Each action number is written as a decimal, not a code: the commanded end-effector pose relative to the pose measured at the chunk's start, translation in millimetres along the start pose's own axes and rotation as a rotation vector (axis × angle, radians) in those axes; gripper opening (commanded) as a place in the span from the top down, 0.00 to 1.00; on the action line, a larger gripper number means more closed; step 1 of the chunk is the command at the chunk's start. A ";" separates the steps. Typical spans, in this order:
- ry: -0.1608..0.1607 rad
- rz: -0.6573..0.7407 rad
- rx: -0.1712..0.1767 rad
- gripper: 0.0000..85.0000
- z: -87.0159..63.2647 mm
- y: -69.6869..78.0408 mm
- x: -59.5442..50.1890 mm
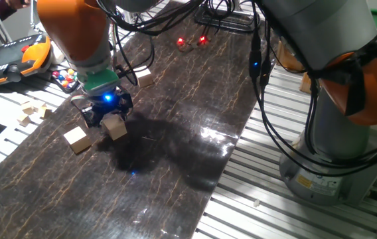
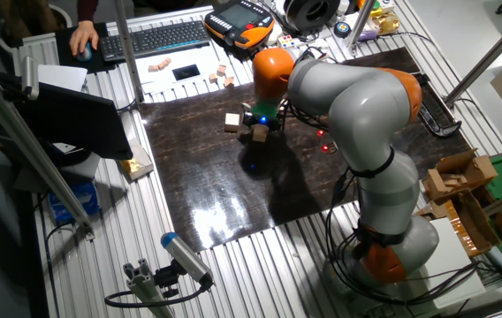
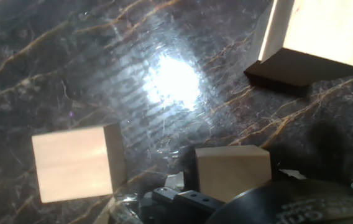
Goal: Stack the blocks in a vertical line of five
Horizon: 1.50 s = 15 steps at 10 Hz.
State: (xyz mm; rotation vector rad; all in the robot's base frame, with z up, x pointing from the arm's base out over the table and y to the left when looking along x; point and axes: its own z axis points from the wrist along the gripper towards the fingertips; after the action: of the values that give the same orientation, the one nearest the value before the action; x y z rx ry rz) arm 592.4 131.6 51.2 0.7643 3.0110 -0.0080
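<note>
From one fixed view, the gripper [image 1: 107, 114] was down low over the dark mat [image 1: 175, 146] with a tan block [image 1: 115, 127] right at its fingertips. I couldn't say whether it was resting on the mat or just off it. A second block [image 1: 76, 139] sat just beside it to the left, and a third [image 1: 145, 79] lay further back near the mat's far edge. Nothing was stacked yet, so I'd call this the very start: picking the first block to put on another. Plenty of bare mat to the right; on the left the smaller wooden bits [image 1: 30, 113] sat off the mat on the rails.

The other fixed view showed the same thing from above: gripper [image 2: 261, 123] on its block [image 2: 260, 132], neighbour block [image 2: 231, 122] close by, and the arm's own bulk [image 2: 357, 97] crowding the right side.

In the hand view the block at the bottom [image 3: 232, 171] sat up against the finger hardware, the neighbour [image 3: 77, 162] left of it, another block [image 3: 322, 31] top right. The jaws still stood mostly open here. Next move, I reckon: finish closing, lift straight up, shift over the neighbour, square the faces before lowering.
</note>
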 end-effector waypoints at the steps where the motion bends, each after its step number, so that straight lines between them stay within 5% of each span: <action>1: 0.003 -0.007 -0.005 0.15 1.3 -0.7 0.0; 5: 0.002 -0.016 -0.007 0.22 4.7 -0.8 0.4; 7: 0.002 -0.031 -0.020 0.52 7.6 -2.2 -0.2; 8: 0.005 -0.048 -0.027 0.82 7.6 -2.2 -0.2; 9: 0.008 -0.055 -0.025 0.99 7.6 -2.3 -0.2; 12: 0.013 -0.029 -0.037 0.99 -7.3 -3.8 -2.9; 15: 0.040 0.037 -0.048 0.99 -55.7 -0.6 -19.2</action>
State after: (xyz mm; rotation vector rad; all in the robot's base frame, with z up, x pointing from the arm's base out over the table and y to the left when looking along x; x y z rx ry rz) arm 607.6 122.9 91.8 0.8247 3.0208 0.0757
